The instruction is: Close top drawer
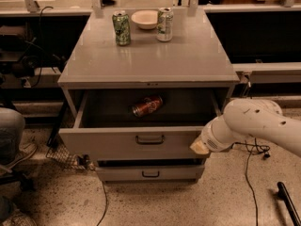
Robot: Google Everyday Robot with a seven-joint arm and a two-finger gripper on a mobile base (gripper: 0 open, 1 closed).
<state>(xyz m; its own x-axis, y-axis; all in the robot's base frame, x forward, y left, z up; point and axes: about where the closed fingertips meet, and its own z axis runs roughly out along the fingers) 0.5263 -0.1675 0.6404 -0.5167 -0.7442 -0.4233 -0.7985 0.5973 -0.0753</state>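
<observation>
The top drawer [113, 143] of a grey metal cabinet stands pulled well out, its tall front panel carrying a small dark loop handle [150, 139] at the centre. A reddish-brown can [147, 106] lies on its side inside the drawer. My gripper [199, 147] is at the end of the white arm [254, 124], right against the right end of the drawer's front panel. Only a pale tip of it shows past the wrist.
The cabinet top [150, 55] holds a green can [122, 28], a white bowl [146, 19] and a pale can [164, 24]. A lower drawer [149, 173] is slightly open. Cables trail on the floor on both sides. A seated person's leg shows at the left.
</observation>
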